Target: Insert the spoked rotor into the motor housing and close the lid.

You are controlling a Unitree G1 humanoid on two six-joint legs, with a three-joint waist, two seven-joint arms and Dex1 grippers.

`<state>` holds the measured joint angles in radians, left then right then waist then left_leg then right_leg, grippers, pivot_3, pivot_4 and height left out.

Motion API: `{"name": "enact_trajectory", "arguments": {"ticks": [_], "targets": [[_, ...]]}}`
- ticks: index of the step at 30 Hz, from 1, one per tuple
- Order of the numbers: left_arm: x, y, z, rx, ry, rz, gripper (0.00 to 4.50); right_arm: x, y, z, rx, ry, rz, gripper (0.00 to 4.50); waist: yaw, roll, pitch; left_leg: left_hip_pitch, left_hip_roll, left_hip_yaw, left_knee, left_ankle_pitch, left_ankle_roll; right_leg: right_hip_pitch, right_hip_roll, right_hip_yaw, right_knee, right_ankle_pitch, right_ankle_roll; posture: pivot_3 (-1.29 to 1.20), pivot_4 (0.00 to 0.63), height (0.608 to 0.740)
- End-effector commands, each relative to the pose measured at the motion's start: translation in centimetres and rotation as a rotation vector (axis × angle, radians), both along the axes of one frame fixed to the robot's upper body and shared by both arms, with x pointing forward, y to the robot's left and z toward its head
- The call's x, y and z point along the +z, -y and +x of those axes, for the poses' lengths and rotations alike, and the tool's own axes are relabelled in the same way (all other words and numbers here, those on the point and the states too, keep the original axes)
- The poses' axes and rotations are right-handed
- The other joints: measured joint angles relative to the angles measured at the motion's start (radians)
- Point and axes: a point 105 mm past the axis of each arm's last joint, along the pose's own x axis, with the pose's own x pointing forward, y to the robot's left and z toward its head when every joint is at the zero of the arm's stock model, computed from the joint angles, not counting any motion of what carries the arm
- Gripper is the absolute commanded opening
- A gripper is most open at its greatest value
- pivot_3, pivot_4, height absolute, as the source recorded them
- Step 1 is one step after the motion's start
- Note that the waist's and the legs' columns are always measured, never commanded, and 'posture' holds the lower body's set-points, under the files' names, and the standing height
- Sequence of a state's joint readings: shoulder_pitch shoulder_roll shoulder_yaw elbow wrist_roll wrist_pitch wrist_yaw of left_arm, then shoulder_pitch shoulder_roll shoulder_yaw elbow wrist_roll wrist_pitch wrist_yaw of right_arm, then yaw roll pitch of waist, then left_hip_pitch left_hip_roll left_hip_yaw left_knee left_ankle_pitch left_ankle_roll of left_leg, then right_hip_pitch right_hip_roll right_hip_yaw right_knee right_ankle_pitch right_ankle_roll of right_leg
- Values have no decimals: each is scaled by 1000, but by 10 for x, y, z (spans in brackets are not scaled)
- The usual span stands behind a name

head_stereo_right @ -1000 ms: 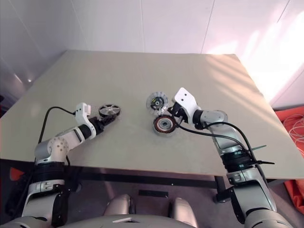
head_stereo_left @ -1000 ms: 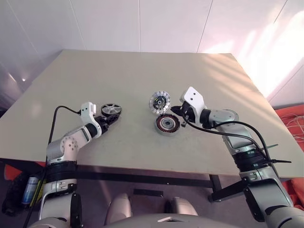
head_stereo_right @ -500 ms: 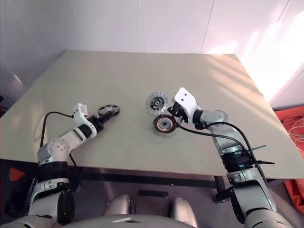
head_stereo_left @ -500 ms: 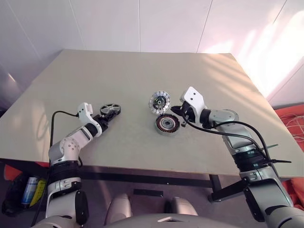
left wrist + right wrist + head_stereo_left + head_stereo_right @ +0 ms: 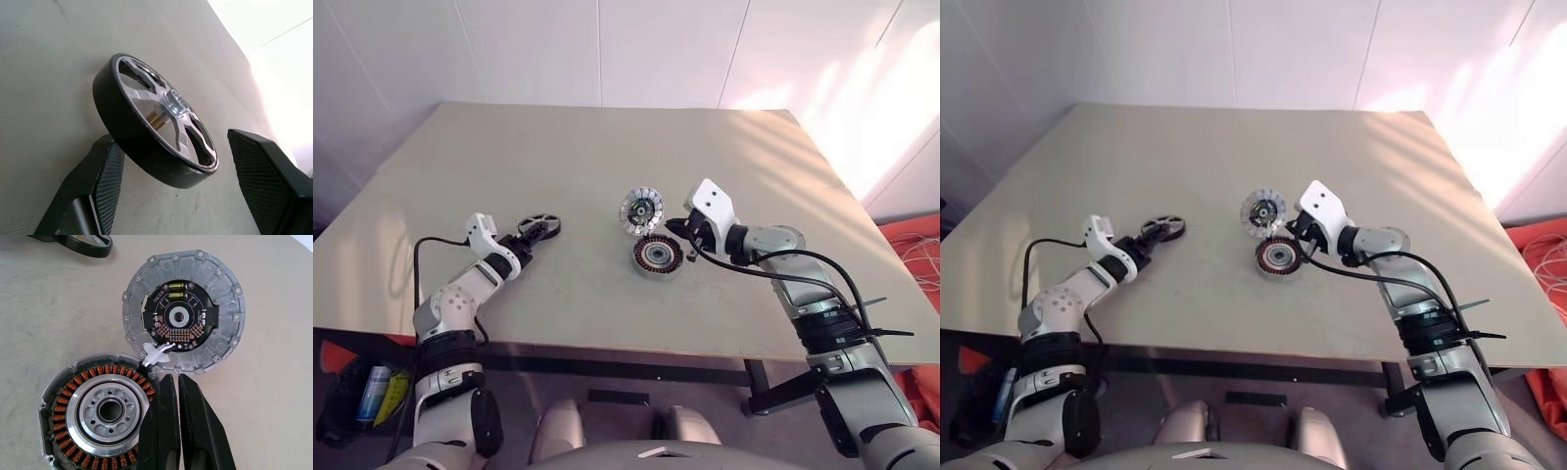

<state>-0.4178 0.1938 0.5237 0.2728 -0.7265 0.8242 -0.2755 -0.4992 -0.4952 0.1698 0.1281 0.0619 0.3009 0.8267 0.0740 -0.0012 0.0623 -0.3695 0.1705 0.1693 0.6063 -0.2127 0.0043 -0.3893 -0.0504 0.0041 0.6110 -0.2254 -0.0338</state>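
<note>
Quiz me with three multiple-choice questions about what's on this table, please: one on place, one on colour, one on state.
1. Where is the spoked wheel?
A. Stacked on the copper-wound ring
B. On the table, between the left end effector's fingers
C. On the floor

2. What colour are the ring's windings?
A. Coppery orange
B. Green
C. Blue

3. How is the right end effector?
A. Wide open
B. Missing a finger
C. Shut, fingers together

Answers:
1 B: the spoked wheel lies on the table inside the open left end effector.
2 A: the copper-wound ring shows orange coils.
3 C: the right end effector has its fingers pressed side by side.
</note>
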Motion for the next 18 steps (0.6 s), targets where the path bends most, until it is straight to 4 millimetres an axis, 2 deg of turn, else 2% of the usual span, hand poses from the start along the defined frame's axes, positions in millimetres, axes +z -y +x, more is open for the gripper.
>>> {"name": "enact_trajectory", "arguments": {"ticks": [1,5,8,14,18], "targets": [[16,-6,6,34,52,-17,3484,18,-3,2,17,67,8,102,0,0,0,0,0,0,0,0,0,0,0,0,0,0,0,0,0,740],[14,-6,5,39,39,-19,3484,18,-3,2,16,67,8,102,0,0,0,-1,0,0,0,-1,1,0,0,0,-2,0,0,0,0,740],[14,-6,5,42,35,-23,2945,18,-3,2,14,67,7,102,0,0,0,-1,0,0,0,-1,1,0,0,0,-2,0,0,0,0,740],[14,-4,4,36,37,-34,1008,18,-2,3,8,66,5,102,1,-1,0,-1,0,0,0,-1,1,0,0,-1,-2,0,0,0,0,740],[16,-3,4,24,45,-38,1008,18,-1,3,4,65,4,102,0,-1,1,-1,0,0,0,-1,1,0,0,-1,-2,0,0,0,0,740]]}}
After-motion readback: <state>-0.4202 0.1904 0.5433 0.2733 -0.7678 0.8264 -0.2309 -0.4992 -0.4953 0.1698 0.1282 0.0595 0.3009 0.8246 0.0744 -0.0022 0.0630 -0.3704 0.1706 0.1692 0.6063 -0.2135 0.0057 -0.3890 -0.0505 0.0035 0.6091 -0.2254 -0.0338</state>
